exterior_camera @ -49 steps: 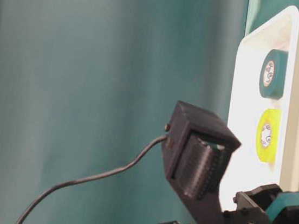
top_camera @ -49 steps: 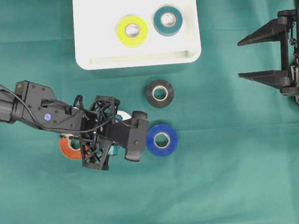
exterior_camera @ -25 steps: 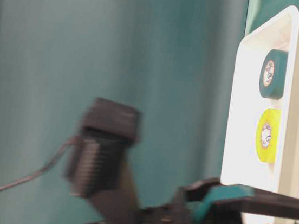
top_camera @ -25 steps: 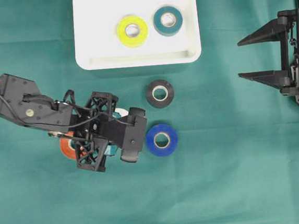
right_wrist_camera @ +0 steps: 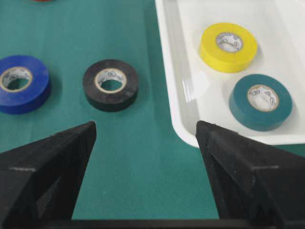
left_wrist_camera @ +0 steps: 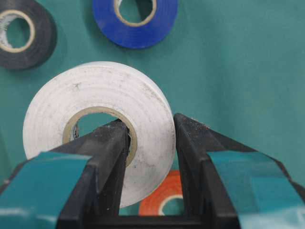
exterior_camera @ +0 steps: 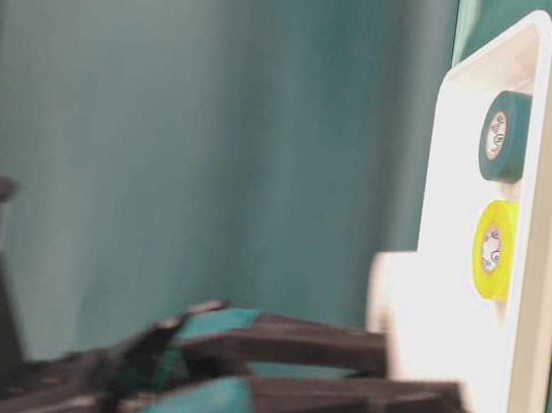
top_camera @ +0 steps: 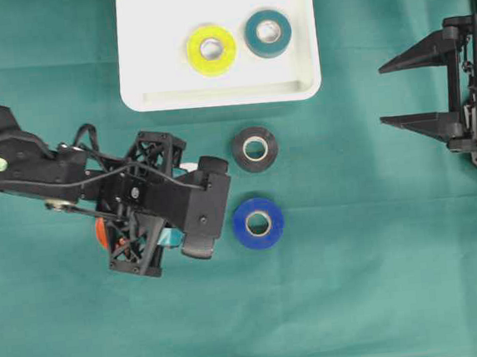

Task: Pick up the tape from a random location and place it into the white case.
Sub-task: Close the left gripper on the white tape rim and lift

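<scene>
A white tape roll point(left_wrist_camera: 102, 138) is clamped by the left gripper point(left_wrist_camera: 151, 143), one finger through its core, the other outside its wall, raised above the green cloth point(top_camera: 356, 285). The white case point(top_camera: 141, 70) lies toward one o'clock from it. The right gripper point(right_wrist_camera: 143, 138) stands wide open, empty.

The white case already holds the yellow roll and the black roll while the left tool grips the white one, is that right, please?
Not quite. The white case holds the yellow roll and a dark teal roll. The black roll lies on the cloth outside it, as the overhead view shows. The left tool does grip the white roll.
</scene>
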You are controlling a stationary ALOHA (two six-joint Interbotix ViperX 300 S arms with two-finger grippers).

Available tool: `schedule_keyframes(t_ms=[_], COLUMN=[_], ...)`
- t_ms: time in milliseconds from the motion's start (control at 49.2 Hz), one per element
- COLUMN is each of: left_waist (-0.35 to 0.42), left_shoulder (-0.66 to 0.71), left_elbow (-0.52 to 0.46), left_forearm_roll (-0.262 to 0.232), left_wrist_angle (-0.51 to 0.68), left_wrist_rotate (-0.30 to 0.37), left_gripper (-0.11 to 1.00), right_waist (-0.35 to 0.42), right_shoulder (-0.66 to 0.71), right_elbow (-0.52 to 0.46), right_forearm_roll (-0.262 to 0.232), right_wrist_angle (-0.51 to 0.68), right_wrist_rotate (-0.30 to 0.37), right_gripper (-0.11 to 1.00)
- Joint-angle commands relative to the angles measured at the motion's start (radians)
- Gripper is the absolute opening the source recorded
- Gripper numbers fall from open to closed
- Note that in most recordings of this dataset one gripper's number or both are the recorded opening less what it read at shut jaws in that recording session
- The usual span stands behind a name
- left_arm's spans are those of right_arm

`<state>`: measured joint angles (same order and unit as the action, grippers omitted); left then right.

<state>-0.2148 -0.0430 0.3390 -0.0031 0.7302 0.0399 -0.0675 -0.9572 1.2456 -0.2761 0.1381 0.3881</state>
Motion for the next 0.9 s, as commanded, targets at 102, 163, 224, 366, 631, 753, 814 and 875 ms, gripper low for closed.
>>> schedule_keyframes(t_ms=[102,163,224,366,631,753,814,875], left_waist=[0.000,0.000,0.000,-0.002,-0.003,-0.005,-0.006,-0.008], left_shoulder=[-0.089,-0.106,-0.121,-0.152,-0.164,-0.164,-0.164,-0.164], left_elbow=[-0.061,-0.069,-0.077,-0.095,-0.120,-0.135,-0.141,-0.146], left_forearm_roll=[0.003,0.003,0.003,0.003,0.003,0.003,0.003,0.003], left_wrist_angle=[0.055,0.066,0.078,0.114,0.156,0.172,0.178,0.181], left_wrist_rotate=[0.003,0.003,0.003,0.003,0.002,0.003,0.003,0.002], left_gripper=[0.25,0.25,0.25,0.25,0.25,0.25,0.25,0.26], right_waist=[-0.002,-0.002,-0.002,-0.002,-0.002,-0.002,-0.002,-0.003], right_shoulder=[0.008,0.008,0.008,0.008,0.008,0.008,0.008,0.008], right_elbow=[-0.012,-0.012,-0.012,-0.014,-0.014,-0.014,-0.014,-0.015], right_forearm_roll=[-0.002,-0.002,-0.002,-0.002,-0.002,-0.002,-0.002,-0.002], right_wrist_angle=[-0.003,-0.005,-0.003,-0.003,0.000,0.000,0.000,0.000], right_wrist_rotate=[-0.002,-0.002,-0.003,-0.003,-0.003,-0.003,-0.005,-0.005], right_gripper=[0.84,0.84,0.84,0.84,0.84,0.84,0.84,0.84])
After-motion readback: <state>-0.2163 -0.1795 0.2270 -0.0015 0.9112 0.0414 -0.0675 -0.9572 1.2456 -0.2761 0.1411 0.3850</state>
